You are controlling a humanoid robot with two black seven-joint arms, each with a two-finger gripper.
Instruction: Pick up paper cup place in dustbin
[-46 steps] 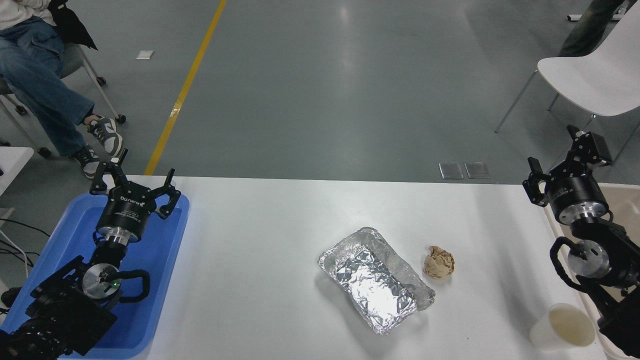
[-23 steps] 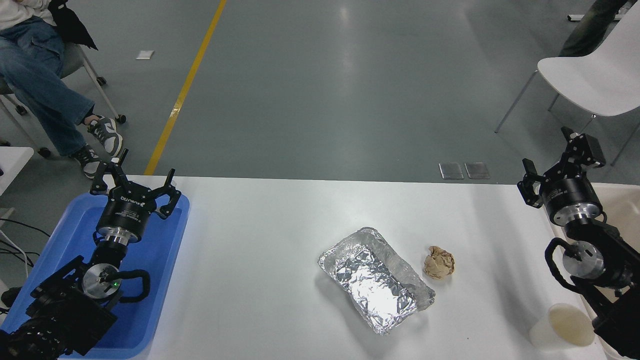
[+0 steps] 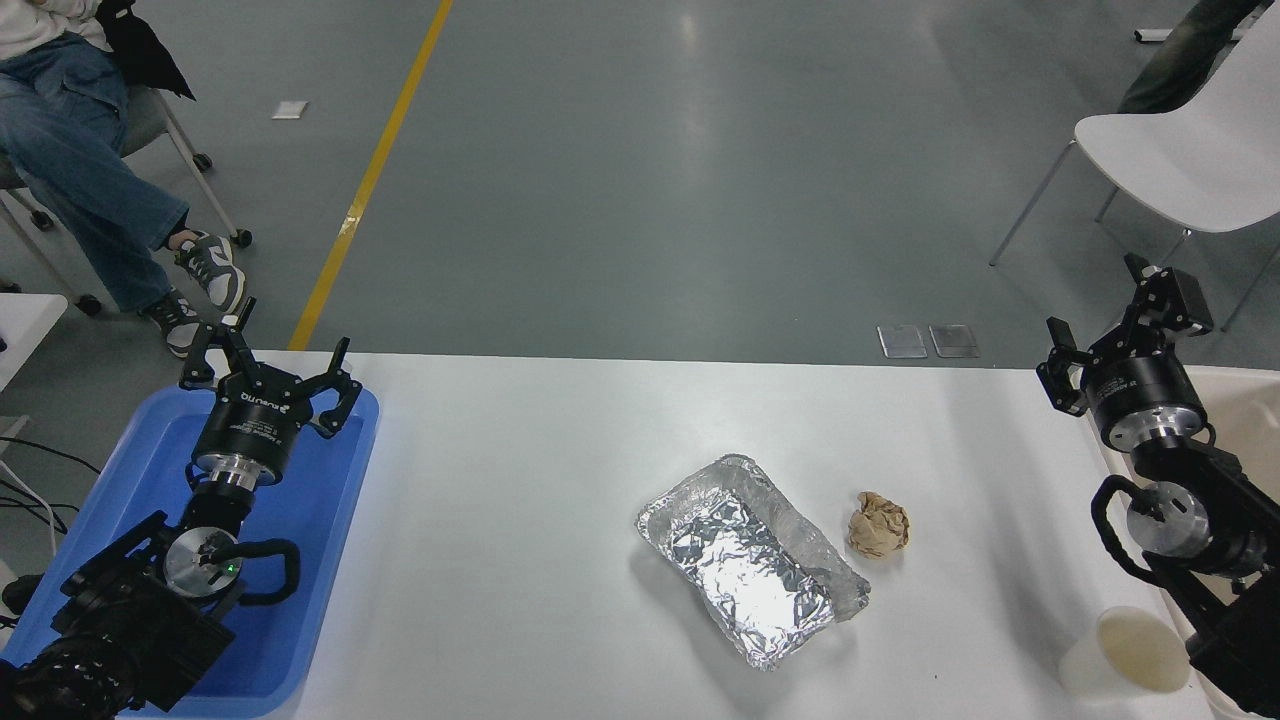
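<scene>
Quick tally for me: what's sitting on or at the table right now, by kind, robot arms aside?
Paper cups: 1, the paper cup at the near right corner.
Crumpled paper balls: 1, the brown paper ball.
Trays: 2, the foil tray and the blue tray.
Bins: 1, the dustbin at the right edge.
Total: 5.

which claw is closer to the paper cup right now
Right. The right claw hangs open beyond the paper cup at the table's right edge; the left claw is parked open over the blue tray, far left.
</scene>
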